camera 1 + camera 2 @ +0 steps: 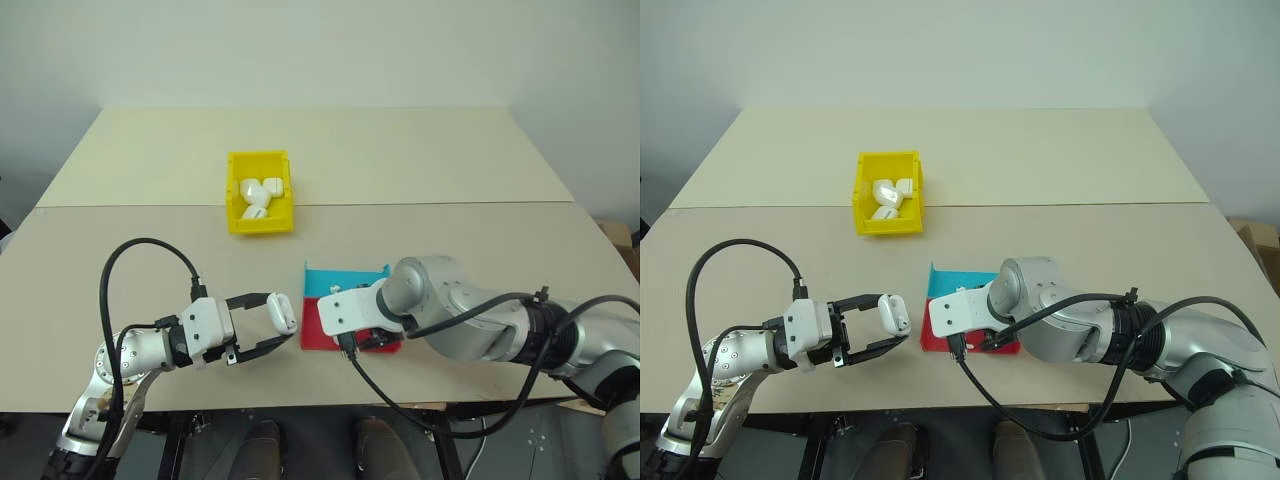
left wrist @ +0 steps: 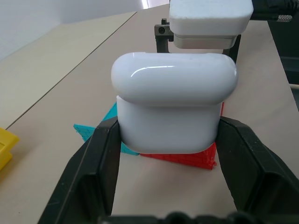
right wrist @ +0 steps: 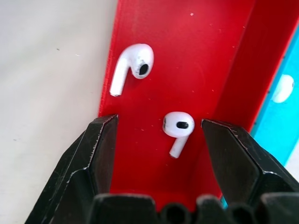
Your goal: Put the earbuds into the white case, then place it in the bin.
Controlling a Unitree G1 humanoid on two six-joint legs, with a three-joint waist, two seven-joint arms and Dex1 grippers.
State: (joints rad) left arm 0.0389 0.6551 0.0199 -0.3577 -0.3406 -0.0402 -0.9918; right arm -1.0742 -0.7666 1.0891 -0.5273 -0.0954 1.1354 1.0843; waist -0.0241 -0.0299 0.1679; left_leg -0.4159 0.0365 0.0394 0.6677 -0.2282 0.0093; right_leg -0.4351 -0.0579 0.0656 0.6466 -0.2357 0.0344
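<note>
Nearest the robot, above the front edge of the table (image 1: 420,160), the left pincer (image 1: 275,328) is clamped on the white case (image 1: 282,311), its two black fingers (image 2: 100,154) pressed against the case's lower body on opposite sides, the lid open. The case is held off the table, its long axis nearly level and the lid uppermost. Just beside it, toward the robot's right, the right pincer (image 3: 156,135) points steeply down over the red tray (image 3: 187,60), fingers apart and empty. On that tray lie the earbuds: one earbud (image 3: 177,128) sits between the open fingers without touching either, its rounded head farther from the wrist and its stem pointing back toward it; the other earbud (image 3: 133,65) lies beyond the fingertips near the tray's raised edge, likewise with its stem slanting back toward the wrist. A blue tray (image 1: 345,280) adjoins the red one on its far side, and a small white piece (image 3: 282,88) lies on it. Farther back, well apart from both arms, the bin (image 1: 260,190) stands on the table holding several white cases (image 1: 258,195).
</note>
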